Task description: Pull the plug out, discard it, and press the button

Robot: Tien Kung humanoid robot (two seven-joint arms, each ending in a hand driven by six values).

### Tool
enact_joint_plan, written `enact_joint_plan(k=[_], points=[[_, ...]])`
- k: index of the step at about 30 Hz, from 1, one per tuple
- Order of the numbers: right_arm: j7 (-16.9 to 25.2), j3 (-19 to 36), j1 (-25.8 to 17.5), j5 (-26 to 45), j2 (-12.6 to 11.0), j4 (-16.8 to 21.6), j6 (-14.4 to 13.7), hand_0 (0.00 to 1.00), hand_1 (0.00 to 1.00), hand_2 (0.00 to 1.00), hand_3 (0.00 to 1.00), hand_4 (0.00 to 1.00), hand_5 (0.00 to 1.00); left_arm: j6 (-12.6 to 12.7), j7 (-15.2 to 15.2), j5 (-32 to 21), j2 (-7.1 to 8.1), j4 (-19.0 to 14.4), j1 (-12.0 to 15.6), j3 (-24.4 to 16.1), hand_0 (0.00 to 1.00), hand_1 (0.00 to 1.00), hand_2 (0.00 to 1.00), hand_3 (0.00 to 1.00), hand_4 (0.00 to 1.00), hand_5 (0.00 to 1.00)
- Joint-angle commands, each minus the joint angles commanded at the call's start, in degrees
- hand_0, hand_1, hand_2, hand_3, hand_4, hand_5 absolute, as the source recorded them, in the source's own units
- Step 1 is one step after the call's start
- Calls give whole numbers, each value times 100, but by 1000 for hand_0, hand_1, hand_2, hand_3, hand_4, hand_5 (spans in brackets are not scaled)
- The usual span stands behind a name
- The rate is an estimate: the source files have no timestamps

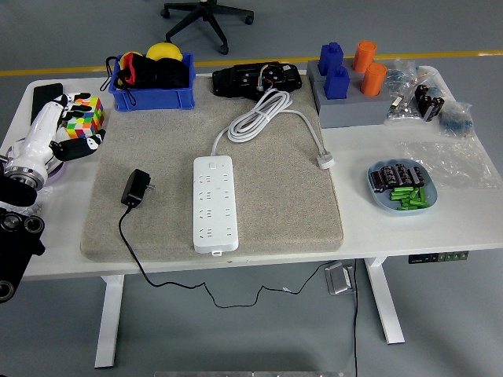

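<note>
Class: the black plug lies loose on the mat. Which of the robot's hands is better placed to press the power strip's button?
Left. Only the left hand is in view, at the table's left edge beside the colourful cube; the right arm doesn't show.

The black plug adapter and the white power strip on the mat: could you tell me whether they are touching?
Apart. In the head view, the black plug adapter lies on the grey mat left of the white power strip, with a clear band of bare mat between them.

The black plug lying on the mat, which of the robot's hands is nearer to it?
Left. The left hand is at the table's left edge beside the colourful cube, up and left of the black plug. The right hand is not in view.
</note>
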Motion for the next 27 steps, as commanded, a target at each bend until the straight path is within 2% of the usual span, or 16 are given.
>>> enact_joint_plan(k=[27], points=[[1,17,28,1,6,2,3,751,700,711,723,780,627,-2,-28,-9,1,-118,-33,-3,764,721,729,840,710,52]])
